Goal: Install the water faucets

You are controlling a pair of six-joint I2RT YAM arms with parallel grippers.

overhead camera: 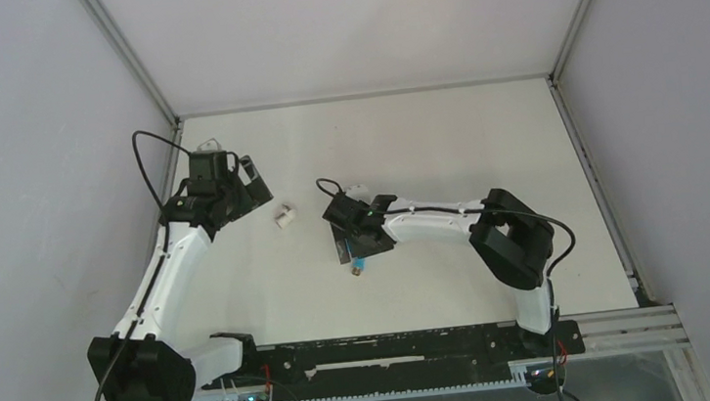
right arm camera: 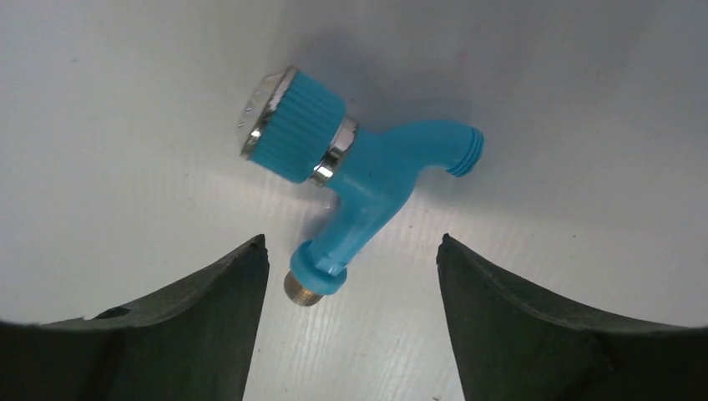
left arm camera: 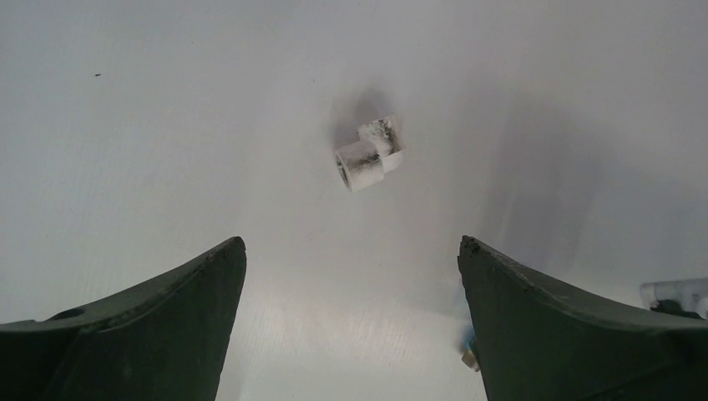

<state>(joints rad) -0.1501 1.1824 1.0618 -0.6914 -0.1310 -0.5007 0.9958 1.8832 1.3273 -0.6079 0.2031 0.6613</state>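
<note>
The blue water faucet lies flat on the white table, with a ribbed knob, a curved spout and a metal threaded end. In the top view it shows just below my right gripper. My right gripper is open above it, the threaded end just inside the gap near the left finger, not touching. My left gripper is open and empty at the back left. A short white cylindrical fitting lies on the table ahead of it, and it shows in the top view too.
The white table is walled by grey panels with aluminium rails at the left, back and right. A black rail with cable ducts runs along the near edge between the arm bases. A sliver of the faucet peeks beside my left gripper's right finger.
</note>
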